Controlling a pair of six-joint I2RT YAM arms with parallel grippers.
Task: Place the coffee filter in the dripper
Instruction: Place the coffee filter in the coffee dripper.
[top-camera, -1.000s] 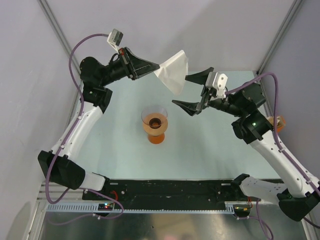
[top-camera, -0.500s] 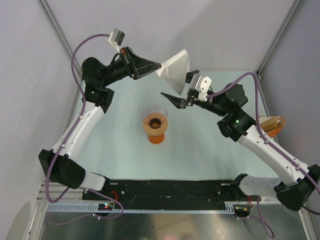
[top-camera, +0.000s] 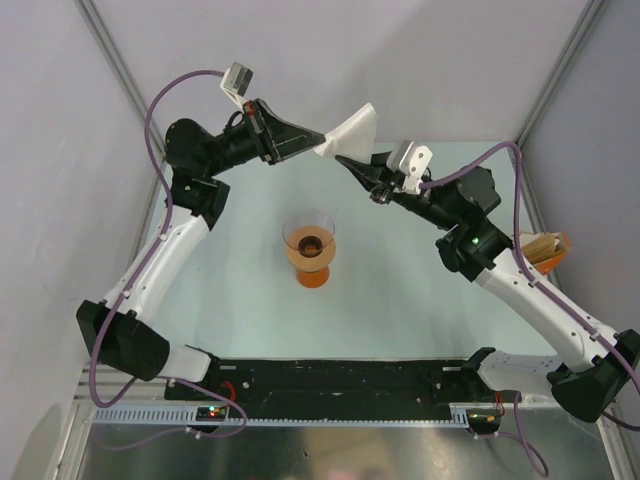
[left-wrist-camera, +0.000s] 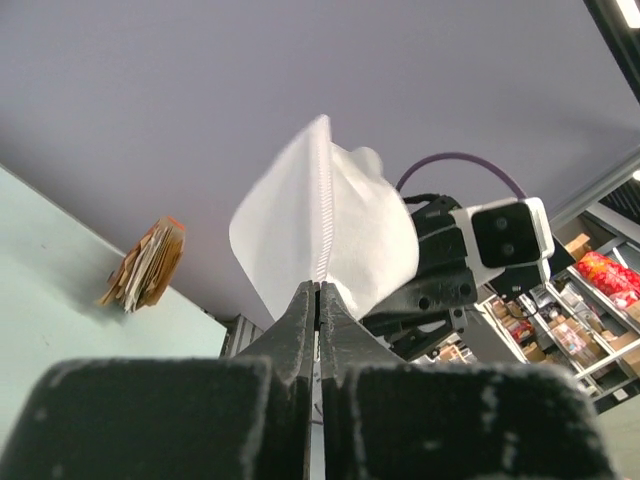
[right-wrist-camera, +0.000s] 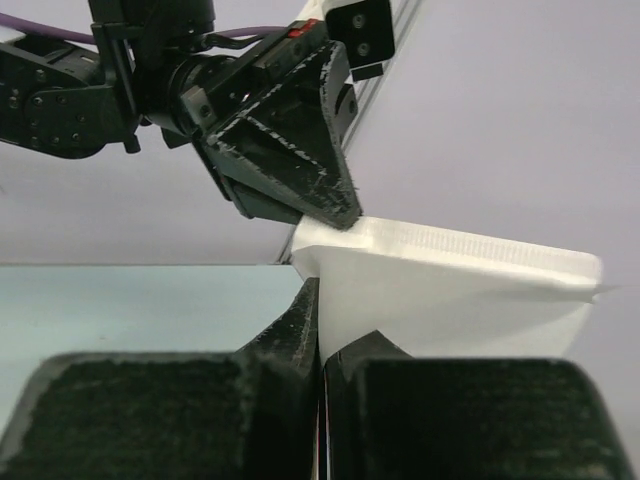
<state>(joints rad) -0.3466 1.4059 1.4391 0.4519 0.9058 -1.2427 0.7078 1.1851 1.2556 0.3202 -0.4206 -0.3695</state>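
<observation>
Left gripper (top-camera: 323, 134) and right gripper (top-camera: 346, 161) both pinch the coffee filter (top-camera: 356, 127) mid-air, jaws tight. Dripper (top-camera: 309, 242) stands upright on the table (top-camera: 240, 300), well apart.

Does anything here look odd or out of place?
Nothing is spilled or broken. The one oddity: the paper filter hangs in mid-air, pinched by the left gripper and right gripper at once, away from the dripper standing upright on the table.

You look down on a pale green tabletop (top-camera: 240, 300) enclosed by plain lavender-grey walls (top-camera: 300, 50), with metal posts (top-camera: 112, 55) at the rear corners. Beyond the enclosure, stocked shelves (left-wrist-camera: 600, 290) stand under bright light.
</observation>
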